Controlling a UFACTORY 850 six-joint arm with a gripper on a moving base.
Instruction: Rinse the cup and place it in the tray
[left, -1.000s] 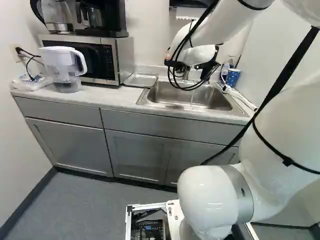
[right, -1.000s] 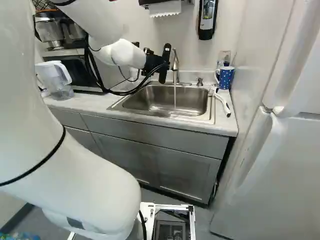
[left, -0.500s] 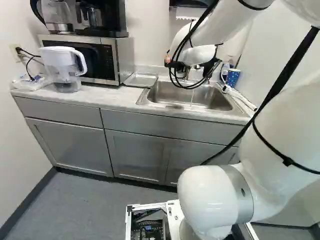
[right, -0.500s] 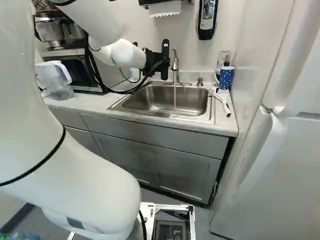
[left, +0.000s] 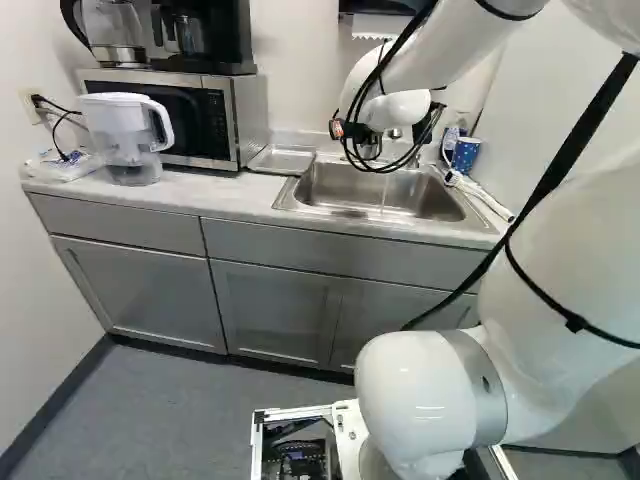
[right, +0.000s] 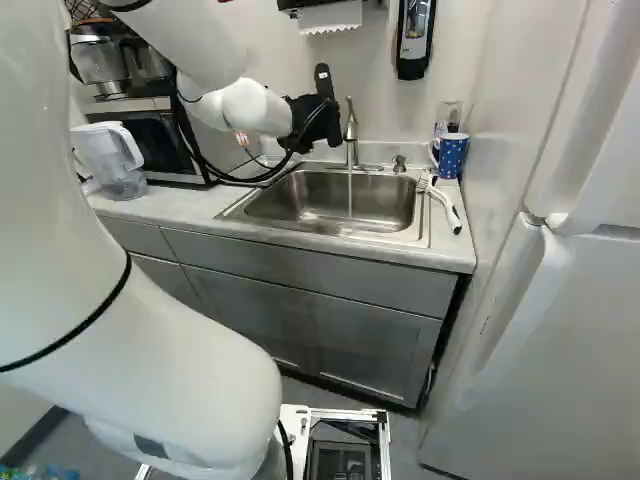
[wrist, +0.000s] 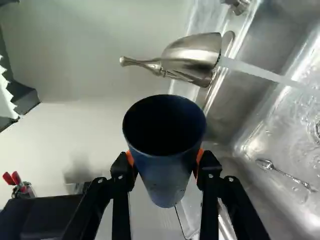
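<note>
My jaws stand cup-wide, pads (wrist: 199, 158) clamping the dark cup (wrist: 166, 180) from two sides. I judge it stiff, light, slippery if wet; best hold: sidewalls below rim.

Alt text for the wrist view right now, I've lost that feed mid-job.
The gripper holds a dark blue cup between its orange pads, the cup's mouth facing the camera. Beside the cup, clear of it, water streams from the faucet into the metal sink, where a spoon lies.
</note>
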